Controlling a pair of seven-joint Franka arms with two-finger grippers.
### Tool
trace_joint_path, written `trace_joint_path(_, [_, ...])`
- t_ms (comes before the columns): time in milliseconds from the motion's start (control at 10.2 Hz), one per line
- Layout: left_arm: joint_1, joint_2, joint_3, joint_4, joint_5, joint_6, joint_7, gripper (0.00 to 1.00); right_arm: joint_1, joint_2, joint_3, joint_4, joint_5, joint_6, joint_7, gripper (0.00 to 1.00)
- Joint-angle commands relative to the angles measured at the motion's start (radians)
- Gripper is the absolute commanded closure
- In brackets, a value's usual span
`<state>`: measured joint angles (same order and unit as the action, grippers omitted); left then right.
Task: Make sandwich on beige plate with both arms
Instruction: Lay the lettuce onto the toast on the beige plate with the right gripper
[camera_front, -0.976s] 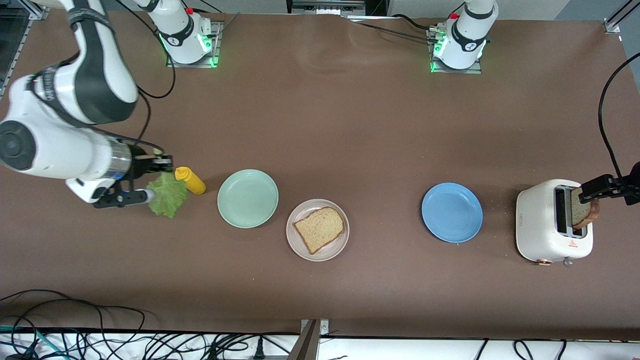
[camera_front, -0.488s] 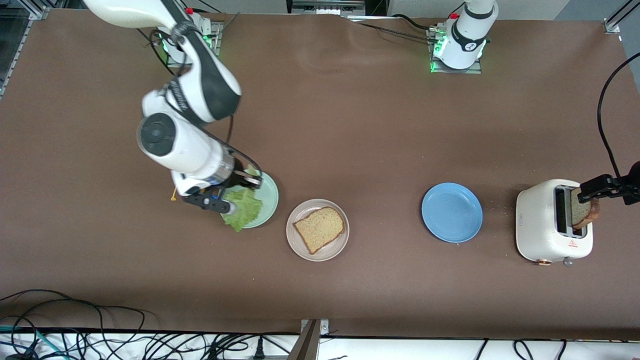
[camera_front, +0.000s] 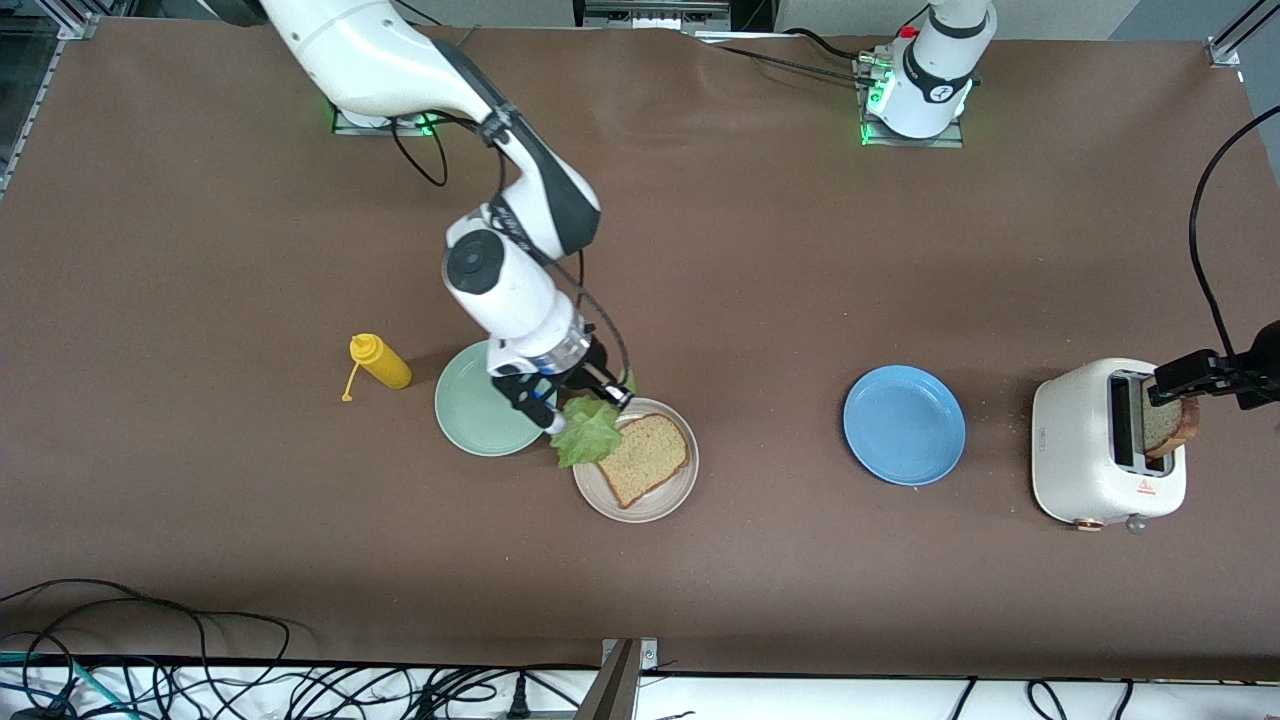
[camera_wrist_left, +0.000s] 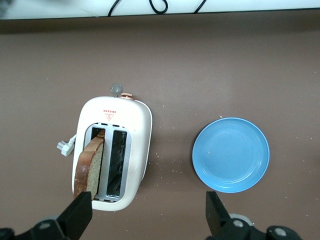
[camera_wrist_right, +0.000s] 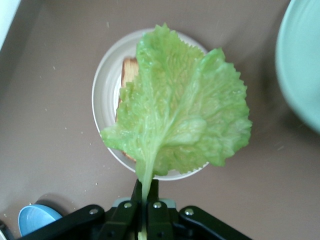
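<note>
My right gripper (camera_front: 578, 398) is shut on the stem of a ruffled green lettuce leaf (camera_front: 588, 432) and holds it over the edge of the beige plate (camera_front: 660, 508). A slice of tan, brown-crusted bread (camera_front: 645, 458) lies on that plate. In the right wrist view the lettuce (camera_wrist_right: 180, 115) hangs from the gripper (camera_wrist_right: 145, 192) and covers most of the bread (camera_wrist_right: 129, 70) and plate (camera_wrist_right: 100, 95). A second bread slice (camera_front: 1165, 425) stands in the white toaster (camera_front: 1090, 440). My left gripper (camera_wrist_left: 148, 217) is open over the toaster's end (camera_wrist_left: 115, 150), one finger (camera_wrist_left: 80, 215) above the slice (camera_wrist_left: 89, 167).
A mint-green plate (camera_front: 475, 410) sits beside the beige plate toward the right arm's end, with a yellow mustard bottle (camera_front: 380, 361) past it. A blue plate (camera_front: 904, 425) lies between the beige plate and the toaster. Cables run along the table's near edge.
My right arm carried the lettuce from beside the mustard bottle, over the mint-green plate, to over the beige plate. My left gripper stayed over the toaster.
</note>
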<state>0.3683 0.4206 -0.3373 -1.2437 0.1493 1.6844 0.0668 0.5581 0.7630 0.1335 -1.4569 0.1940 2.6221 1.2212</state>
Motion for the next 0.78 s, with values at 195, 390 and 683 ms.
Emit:
trace_joint_path(195, [0.009,-0.011,0.0,-0.017,-0.022,-0.003,0.022,0.0,0.022,0.094,-0.015,0.067,-0.005,0.088,0.014,0.25])
trace_joint_path(390, [0.008,-0.011,0.0,-0.025,-0.022,-0.005,0.019,0.0,0.02,0.107,-0.018,0.067,-0.024,0.167,-0.005,0.08])
trace_joint_path(683, [0.009,-0.011,0.0,-0.026,-0.022,-0.003,0.022,0.0,0.019,0.098,-0.017,0.069,-0.03,0.222,-0.009,0.0])
